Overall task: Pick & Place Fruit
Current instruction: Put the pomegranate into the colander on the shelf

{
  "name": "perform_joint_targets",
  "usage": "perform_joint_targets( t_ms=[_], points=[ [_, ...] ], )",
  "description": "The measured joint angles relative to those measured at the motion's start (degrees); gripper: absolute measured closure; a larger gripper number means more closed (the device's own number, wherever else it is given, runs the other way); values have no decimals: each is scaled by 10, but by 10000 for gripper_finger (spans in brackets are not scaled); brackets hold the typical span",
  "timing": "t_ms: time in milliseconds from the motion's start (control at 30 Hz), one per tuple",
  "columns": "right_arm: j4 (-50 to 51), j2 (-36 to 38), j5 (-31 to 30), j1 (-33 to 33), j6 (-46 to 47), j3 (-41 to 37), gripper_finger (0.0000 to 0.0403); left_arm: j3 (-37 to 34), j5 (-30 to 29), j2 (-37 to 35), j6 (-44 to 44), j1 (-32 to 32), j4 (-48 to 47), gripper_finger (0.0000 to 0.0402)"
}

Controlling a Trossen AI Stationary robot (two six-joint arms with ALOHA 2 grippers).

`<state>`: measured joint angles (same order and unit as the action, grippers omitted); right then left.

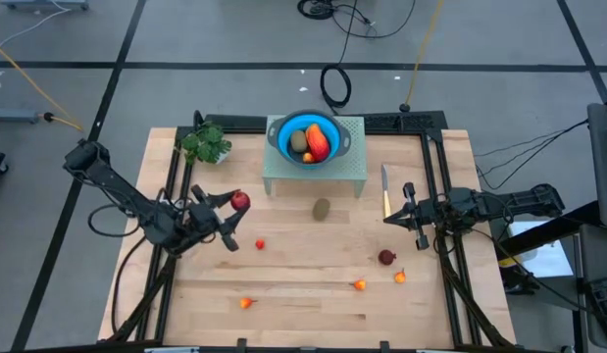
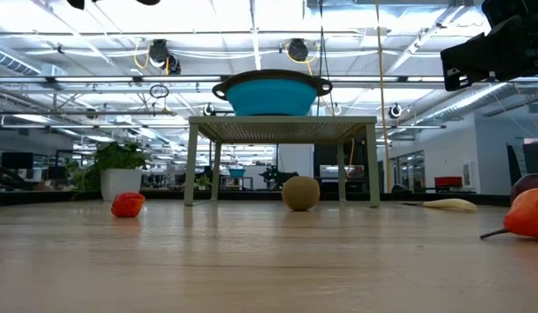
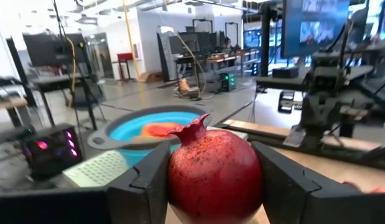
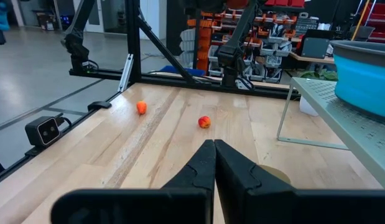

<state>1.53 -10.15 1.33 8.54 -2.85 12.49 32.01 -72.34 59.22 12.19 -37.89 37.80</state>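
A dark red pomegranate-like fruit (image 3: pixel 214 174) sits between the fingers of my left gripper (image 1: pixel 234 204), over the left half of the table. A blue bowl (image 1: pixel 308 140) stands on a pale green stand (image 1: pixel 354 167) at the far middle and holds a brown oval and an orange-red piece (image 1: pixel 318 143). A brown oval fruit (image 1: pixel 322 208) lies on the table in front of the stand. Another dark red round fruit (image 1: pixel 386 257) and several tiny orange-red ones (image 1: pixel 260 244) lie scattered nearer. My right gripper (image 1: pixel 389 218) waits shut at the right. My left gripper pinches the pomegranate's two opposite sides (image 3: pixel 173 180) between its two fingers (image 3: pixel 145 183). The fingers lie level and come from the table's left side. The fruit is upright, its crown (image 3: pixel 195 127) up, and is held above the table.
A green leafy bunch (image 1: pixel 207 144) lies at the far left. A yellow-handled knife (image 1: pixel 385 191) lies right of the stand, close to my right gripper. Tiny orange-red fruits (image 1: pixel 360 285) dot the near half of the board. Black rails run along both side edges.
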Motion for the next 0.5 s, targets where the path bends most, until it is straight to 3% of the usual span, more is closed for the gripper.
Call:
perform_joint_targets(
  t_ms=[167,500],
  points=[
    [0,0,0,0,0,0,403,0,0,0,31,8,0,220],
    [0,0,0,0,5,0,403,0,1,0,12,13,0,196]
  ],
)
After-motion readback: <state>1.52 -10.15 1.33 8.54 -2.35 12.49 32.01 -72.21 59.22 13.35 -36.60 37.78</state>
